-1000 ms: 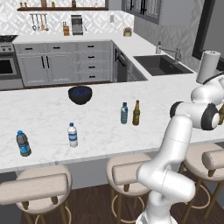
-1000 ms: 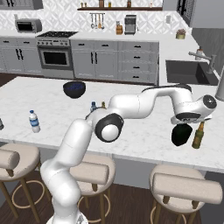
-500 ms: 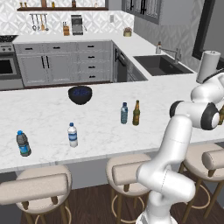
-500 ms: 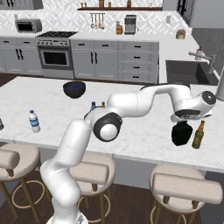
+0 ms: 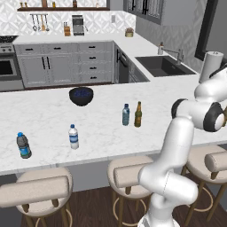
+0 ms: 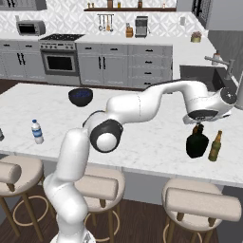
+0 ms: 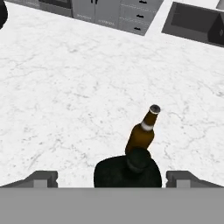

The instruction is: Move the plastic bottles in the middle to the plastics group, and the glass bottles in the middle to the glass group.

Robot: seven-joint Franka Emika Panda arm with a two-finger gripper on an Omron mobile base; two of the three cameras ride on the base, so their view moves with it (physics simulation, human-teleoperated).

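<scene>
At worktop's right end, claw [image 6: 198, 127] hovering released over black bottle [image 6: 197, 143].
Fingers [image 7: 43, 178] spread wide around the bottle, which is standing just beside amber glass bottle [image 6: 215, 145], so delivered; farther off, grey-blue water bottle [image 5: 126, 115] and brown beer bottle [image 5: 138, 115] waiting mid-worktop [image 5: 48, 119].

Plastic bottles [image 5: 126, 115]: three. Glass bottles [image 6: 196, 144]: three. Bowl [image 5: 81, 95]: one.

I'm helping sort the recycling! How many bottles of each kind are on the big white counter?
Plastic water bottles: 3 (blue-label bottle, white-label bottle, grey-blue bottle)
Brown glass bottles: 2 (middle brown bottle, far brown bottle)
Black glass bottles: 1 (black round bottle)
Total: 6 bottles
</scene>
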